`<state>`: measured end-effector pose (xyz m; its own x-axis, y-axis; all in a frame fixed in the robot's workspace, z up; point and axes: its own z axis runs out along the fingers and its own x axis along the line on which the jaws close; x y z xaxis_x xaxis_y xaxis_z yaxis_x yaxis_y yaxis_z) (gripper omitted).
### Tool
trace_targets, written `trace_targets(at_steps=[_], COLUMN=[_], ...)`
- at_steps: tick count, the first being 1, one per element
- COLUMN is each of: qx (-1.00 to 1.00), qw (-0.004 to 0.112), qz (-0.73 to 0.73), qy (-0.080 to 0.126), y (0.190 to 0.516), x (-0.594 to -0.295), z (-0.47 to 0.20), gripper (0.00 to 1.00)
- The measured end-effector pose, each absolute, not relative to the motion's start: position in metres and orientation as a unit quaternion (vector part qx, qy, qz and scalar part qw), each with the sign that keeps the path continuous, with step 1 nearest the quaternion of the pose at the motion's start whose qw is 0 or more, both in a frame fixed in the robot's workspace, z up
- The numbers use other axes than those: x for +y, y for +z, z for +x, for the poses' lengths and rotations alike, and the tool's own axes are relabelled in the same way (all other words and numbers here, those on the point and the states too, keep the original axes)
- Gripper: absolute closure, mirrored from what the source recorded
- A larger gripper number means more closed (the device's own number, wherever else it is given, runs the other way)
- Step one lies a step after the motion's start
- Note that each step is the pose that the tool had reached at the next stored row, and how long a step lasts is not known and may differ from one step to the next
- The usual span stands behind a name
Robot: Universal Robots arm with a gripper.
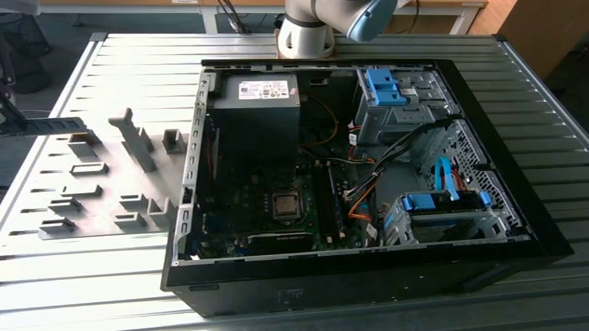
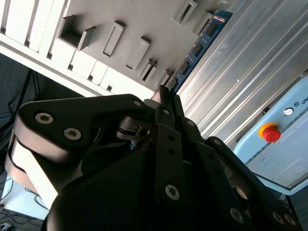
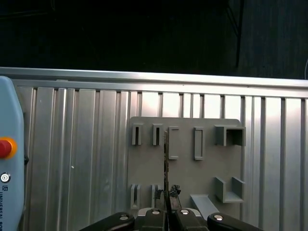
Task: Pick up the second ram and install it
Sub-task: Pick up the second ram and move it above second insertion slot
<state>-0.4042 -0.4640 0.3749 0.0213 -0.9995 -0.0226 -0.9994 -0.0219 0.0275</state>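
Camera layout: one off-arm view, two views on the wrist.

My exterior view sits high and looks steeply down over the slatted table (image 1: 120, 48) at mid-range; the open computer case (image 1: 543, 227) is central, the arm base (image 1: 308, 31) at the far edge, and the grey fixture plate (image 1: 110, 186) on the exterior view's left; the first wrist view faces straight down past the gripper (image 3: 167, 197), square-on to that plate; the second wrist view sits tight behind the gripper body and looks obliquely, with the linkage very near the lens; both wrist views share the plate, the slats, the red button (image 3: 5, 147) and the second ram (image 2: 197, 48) clamped in the gripper; all three share plate and table.
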Motion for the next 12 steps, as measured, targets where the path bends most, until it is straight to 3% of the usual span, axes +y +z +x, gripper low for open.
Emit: trace_targets(at_steps=[12], qx=[-0.699], qw=[0.002], qz=[0.715], qy=[-0.018], y=[0.398], x=[-0.463], z=[-0.404], gripper=[0.86])
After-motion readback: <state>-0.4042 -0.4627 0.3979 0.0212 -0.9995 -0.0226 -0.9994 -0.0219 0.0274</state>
